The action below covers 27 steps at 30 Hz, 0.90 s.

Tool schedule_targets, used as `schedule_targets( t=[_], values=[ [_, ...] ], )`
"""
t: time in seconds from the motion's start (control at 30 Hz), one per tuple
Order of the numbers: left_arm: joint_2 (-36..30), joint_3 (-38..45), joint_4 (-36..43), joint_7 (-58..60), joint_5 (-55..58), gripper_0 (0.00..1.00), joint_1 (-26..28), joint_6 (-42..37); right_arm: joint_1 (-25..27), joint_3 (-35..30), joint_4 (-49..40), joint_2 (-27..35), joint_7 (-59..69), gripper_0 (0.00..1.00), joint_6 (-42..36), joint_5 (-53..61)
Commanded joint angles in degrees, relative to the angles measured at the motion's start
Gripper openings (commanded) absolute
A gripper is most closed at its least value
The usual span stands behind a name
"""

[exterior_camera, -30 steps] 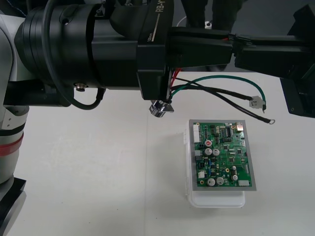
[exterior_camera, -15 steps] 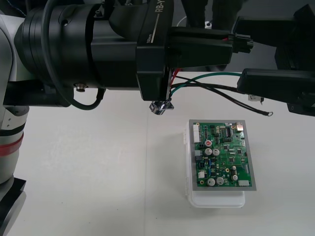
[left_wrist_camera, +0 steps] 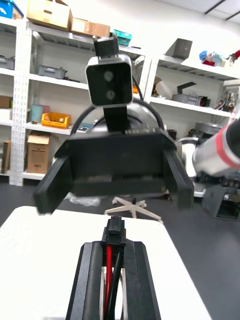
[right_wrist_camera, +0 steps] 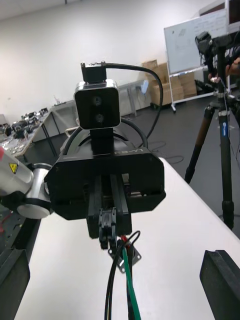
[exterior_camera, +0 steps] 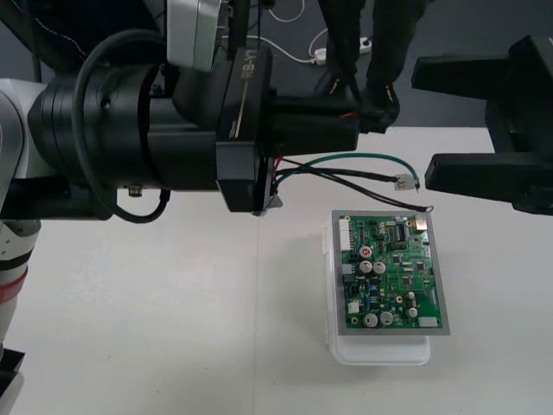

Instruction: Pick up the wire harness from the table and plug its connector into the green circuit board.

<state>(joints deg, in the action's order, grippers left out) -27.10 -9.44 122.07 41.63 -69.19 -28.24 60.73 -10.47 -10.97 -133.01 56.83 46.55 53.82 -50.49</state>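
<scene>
My left gripper (exterior_camera: 352, 121) hangs above the table's far edge, shut on the wire harness just behind its small black plug (exterior_camera: 381, 112). In the left wrist view its fingers (left_wrist_camera: 91, 280) press the red and black wires, and the plug (left_wrist_camera: 115, 232) sticks out past the tips. Green and black wires (exterior_camera: 363, 159) trail down towards the green circuit board (exterior_camera: 393, 272) on its white base (exterior_camera: 380, 351). My right gripper (exterior_camera: 422, 124) faces the plug, open, one finger to either side of it, touching nothing. From the right wrist the left gripper (right_wrist_camera: 107, 225) shows head-on with the wires (right_wrist_camera: 125, 272) hanging.
The metal socket (exterior_camera: 271, 203) peeks out under the left gripper's body. Loose wire ends (exterior_camera: 403, 181) hang just above the board's far edge. Bare table (exterior_camera: 155, 320) lies to the left of the board and in front of it.
My right gripper has opened and let go of the plug, its fingers now far apart. The left arm has drawn back to the left with the harness.
</scene>
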Motion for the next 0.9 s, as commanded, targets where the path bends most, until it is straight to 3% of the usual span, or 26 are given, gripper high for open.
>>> schedule_targets(
  t=[0.03,0.27,0.57,0.9],
  values=[
    [-2.4,1.1,0.7,-6.4,1.4,0.0,5.9,-3.0,0.7,-5.1,2.1,-0.3,2.7,1.0,5.8,-0.5],
    [-2.4,1.5,-0.3,-10.7,1.4,0.0,12.4,-3.0,3.3,-7.6,6.1,0.0,2.6,1.0,19.1,-1.6],
    [-2.4,1.2,-2.2,-13.2,-1.8,0.0,20.7,-3.0,4.6,-10.7,6.0,0.0,2.8,1.0,35.2,-12.0],
    [-0.8,1.1,-3.7,-20.9,-4.9,0.0,26.6,-2.9,4.7,-12.6,4.3,0.8,2.7,1.0,36.2,-19.2]
  ],
)
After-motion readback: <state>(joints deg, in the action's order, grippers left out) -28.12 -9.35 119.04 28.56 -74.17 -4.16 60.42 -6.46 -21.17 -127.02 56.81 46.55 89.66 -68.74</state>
